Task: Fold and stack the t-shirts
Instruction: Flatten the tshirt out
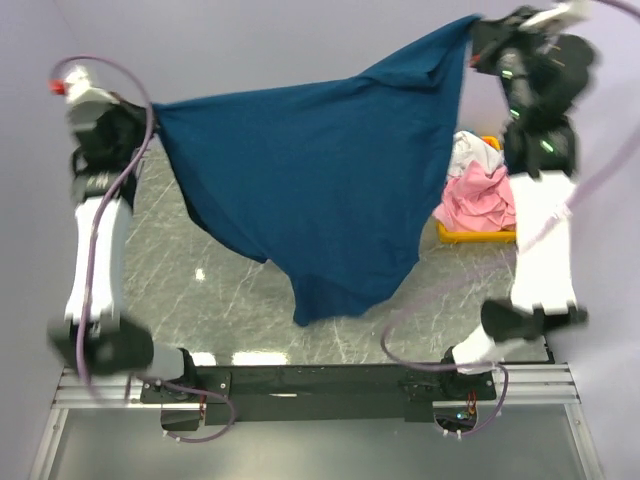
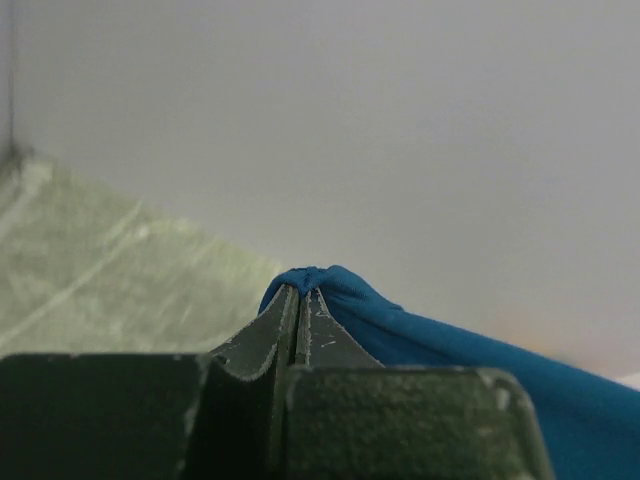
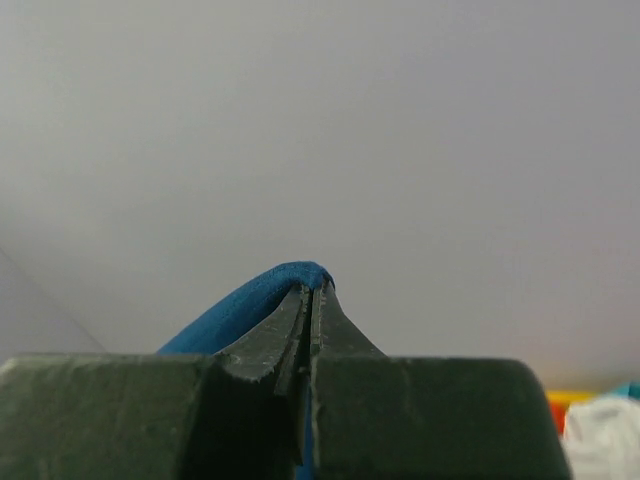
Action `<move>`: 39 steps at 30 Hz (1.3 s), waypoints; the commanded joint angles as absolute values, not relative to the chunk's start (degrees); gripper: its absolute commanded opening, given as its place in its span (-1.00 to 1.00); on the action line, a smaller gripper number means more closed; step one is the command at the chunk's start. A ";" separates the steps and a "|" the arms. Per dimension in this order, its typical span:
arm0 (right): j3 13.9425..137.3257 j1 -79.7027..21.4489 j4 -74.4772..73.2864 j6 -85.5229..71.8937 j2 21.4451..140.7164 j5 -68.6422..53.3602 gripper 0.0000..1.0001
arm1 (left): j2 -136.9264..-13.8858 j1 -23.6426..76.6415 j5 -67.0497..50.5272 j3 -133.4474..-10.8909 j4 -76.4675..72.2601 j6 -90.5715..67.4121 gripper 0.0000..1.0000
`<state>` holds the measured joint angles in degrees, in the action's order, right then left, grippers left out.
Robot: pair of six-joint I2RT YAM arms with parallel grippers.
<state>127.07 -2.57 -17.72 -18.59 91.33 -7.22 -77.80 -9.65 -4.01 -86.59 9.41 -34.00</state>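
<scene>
The left gripper is pinching one corner of the dark blue shirt, with its jaws pressed together on a small bunch of cloth, and the right gripper is pinching the opposite corner in the same way. The shirt is hanging in the air between them, above the table. Its stretched top edge is running from left to right, and in the top view the right end is sitting farther back than the left end. The loose cloth is falling below this edge, and its lowest tip is pointing toward the arm bases. I think the next move is laying the shirt flat, so both arms should be going down together. The pink shirt and the white shirt are waiting in the yellow bin, just beside the right arm.
</scene>
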 commanded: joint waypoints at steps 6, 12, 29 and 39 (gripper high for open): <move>139.25 -0.26 -29.84 -21.18 124.05 -14.67 0.19 | -106.15 -9.23 -12.13 -97.02 15.98 -29.88 0.27; 122.36 -1.49 -29.74 -18.90 117.56 -15.12 0.71 | -101.36 -4.23 -11.60 -90.37 20.29 -29.44 0.51; 74.19 -10.45 -35.24 -20.30 95.01 -14.07 0.57 | -94.22 -0.97 -10.72 -66.89 26.19 -35.42 0.42; 63.90 -14.32 -39.63 -20.04 92.81 -12.83 0.31 | -95.80 -2.90 -14.15 -63.63 21.89 -37.53 0.38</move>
<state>64.71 -14.11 -37.74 -20.32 95.72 -13.96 -94.91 -1.96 -12.08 -64.29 24.40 -36.56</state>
